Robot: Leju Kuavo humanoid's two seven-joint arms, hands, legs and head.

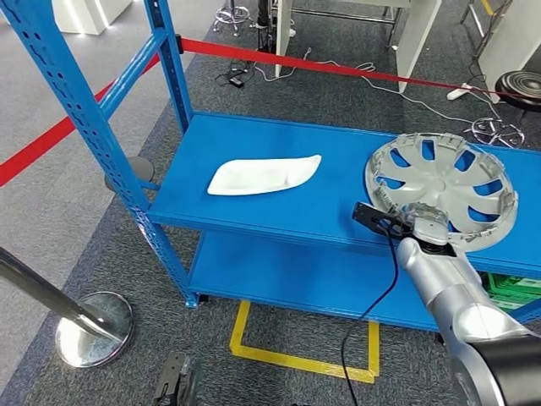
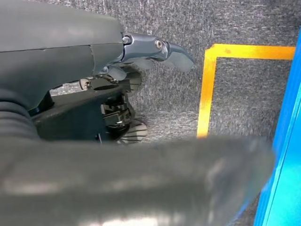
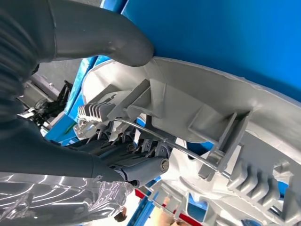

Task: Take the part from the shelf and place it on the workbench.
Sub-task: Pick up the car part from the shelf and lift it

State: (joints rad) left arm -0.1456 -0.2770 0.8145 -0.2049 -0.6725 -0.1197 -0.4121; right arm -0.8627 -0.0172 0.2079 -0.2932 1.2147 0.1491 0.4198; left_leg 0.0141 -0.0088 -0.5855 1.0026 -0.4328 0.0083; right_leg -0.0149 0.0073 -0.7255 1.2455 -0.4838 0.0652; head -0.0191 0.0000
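Observation:
A silver wheel cover (image 1: pixel 440 182) lies at the right end of the blue shelf's (image 1: pixel 300 211) upper board, its near rim at the front edge. My right hand (image 1: pixel 424 222) grips that near rim. In the right wrist view the thumb (image 3: pixel 106 37) presses on the smooth face of the wheel cover (image 3: pixel 213 89) while the darker fingers (image 3: pixel 142 165) curl against its ribbed back. A white curved panel (image 1: pixel 265 175) lies further left on the same board. My left hand (image 2: pixel 106 61) hangs over the grey carpet, fingers apart and holding nothing.
The shelf's blue upright (image 1: pixel 83 110) rises at the left. A red barrier tape (image 1: pixel 306 61) runs behind the shelf, and a chrome stanchion (image 1: pixel 76 317) leans at the lower left. A yellow floor marking (image 1: pixel 300 359) lies before the shelf. A green crate (image 1: pixel 518 289) sits on the lower board.

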